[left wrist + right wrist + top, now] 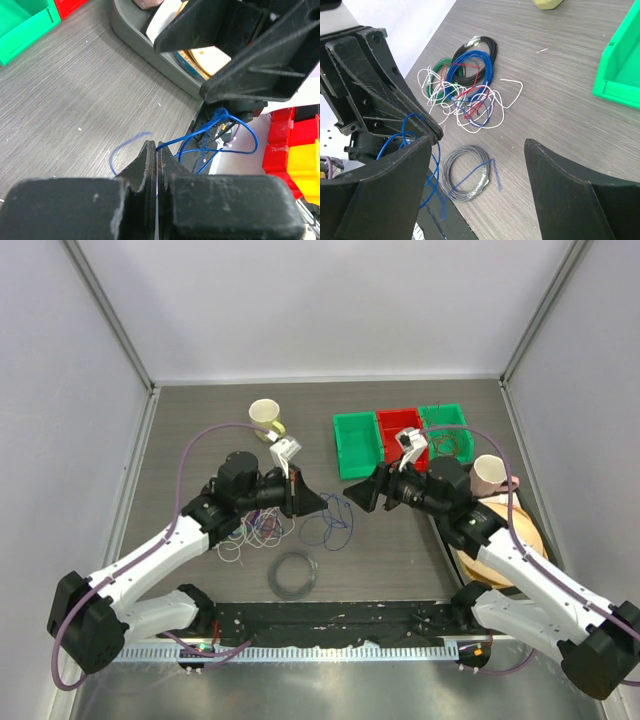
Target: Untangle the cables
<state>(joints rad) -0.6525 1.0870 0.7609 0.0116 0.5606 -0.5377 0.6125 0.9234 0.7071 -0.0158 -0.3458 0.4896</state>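
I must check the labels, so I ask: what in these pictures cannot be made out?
- Top view: the left arm covers part of the wire pile.
- Left wrist view: the shut left gripper hides where the blue wire ends.
- Right wrist view: the picture edge cuts off the green bin.

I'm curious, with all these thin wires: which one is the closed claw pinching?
The thin blue wire, clamped between the left gripper's shut fingers; the white and red wires lie loose, ungripped.
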